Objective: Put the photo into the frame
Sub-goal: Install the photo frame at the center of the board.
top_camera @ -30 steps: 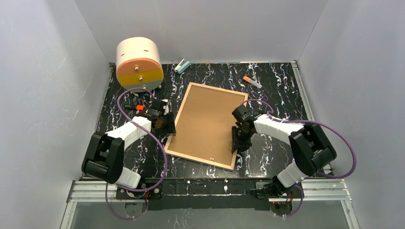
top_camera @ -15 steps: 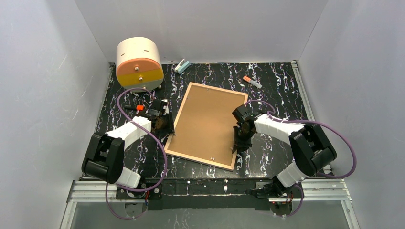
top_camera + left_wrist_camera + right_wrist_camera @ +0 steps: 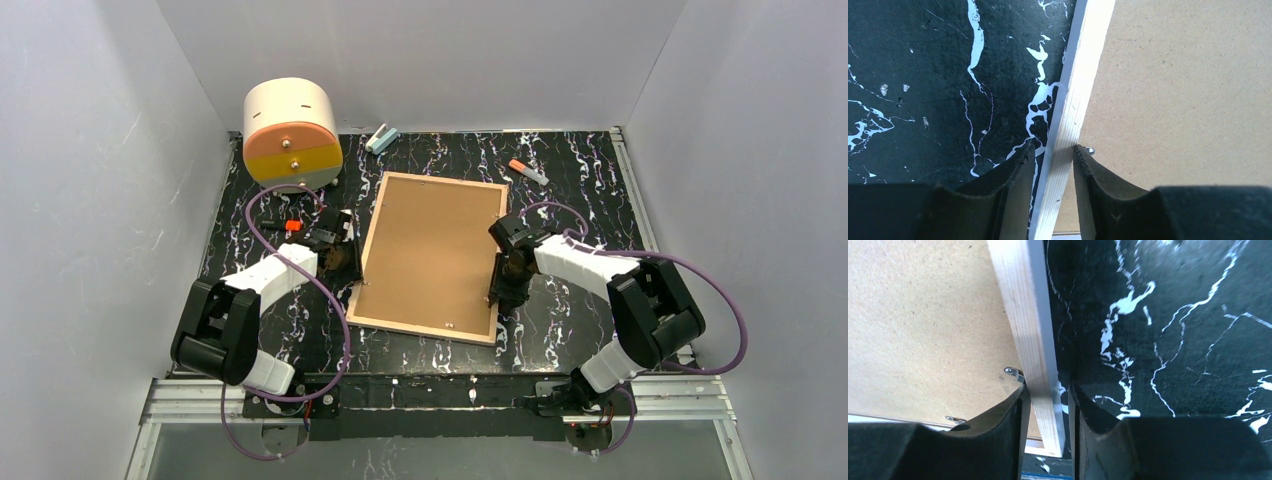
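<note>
The frame lies face down in the middle of the black marbled table, its light wood rim around the brown backing board. The photo is not in view. My left gripper stands astride the frame's left rim. Its inner finger touches the rim beside a small metal tab, and a narrow gap shows at the outer finger. My right gripper straddles the right rim the same way, inner finger against the wood and a slit of table at the outer one. Both stand open.
A round cream and orange drawer box stands at the back left. A pale blue stapler-like object and an orange marker lie near the back edge. A small orange part sits by the left arm. White walls close three sides.
The frame has turned, its far end swinging left, so it now lies squarer to the table. The right gripper has shifted slightly up the right rim; the left jaws have narrowed.
</note>
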Robot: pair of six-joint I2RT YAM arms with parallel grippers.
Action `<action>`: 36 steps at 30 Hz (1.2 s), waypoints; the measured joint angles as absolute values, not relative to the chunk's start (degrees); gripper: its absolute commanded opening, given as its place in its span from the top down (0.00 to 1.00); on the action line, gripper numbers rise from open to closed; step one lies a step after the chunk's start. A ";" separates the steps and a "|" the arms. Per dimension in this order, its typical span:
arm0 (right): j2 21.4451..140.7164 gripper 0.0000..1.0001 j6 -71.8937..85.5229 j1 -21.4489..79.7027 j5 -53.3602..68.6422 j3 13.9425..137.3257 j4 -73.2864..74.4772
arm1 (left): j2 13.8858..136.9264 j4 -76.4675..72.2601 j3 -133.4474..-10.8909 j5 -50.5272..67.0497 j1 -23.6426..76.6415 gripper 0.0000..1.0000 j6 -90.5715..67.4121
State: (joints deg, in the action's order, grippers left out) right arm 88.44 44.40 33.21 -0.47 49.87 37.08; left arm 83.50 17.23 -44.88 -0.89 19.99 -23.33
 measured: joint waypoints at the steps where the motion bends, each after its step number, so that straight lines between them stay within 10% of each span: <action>1: 88.47 0.60 44.97 32.86 -0.75 49.93 36.88 | 83.53 17.41 -44.93 -0.86 19.99 0.69 -23.31; 16: 82.87 0.25 44.51 28.42 -4.75 51.42 34.68 | 83.79 18.24 -45.17 0.67 18.55 0.49 -21.39; 25: 79.70 0.41 36.97 28.14 5.23 51.75 26.35 | 82.76 21.82 -46.24 0.43 18.06 0.27 -21.04; 36: 86.96 0.55 27.44 35.86 20.49 51.70 21.06 | 71.37 24.43 -46.52 5.02 18.17 0.28 -24.75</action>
State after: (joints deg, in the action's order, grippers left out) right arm 86.96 27.44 35.86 20.49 51.70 21.06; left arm 71.37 24.43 -46.52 5.02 18.17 -24.75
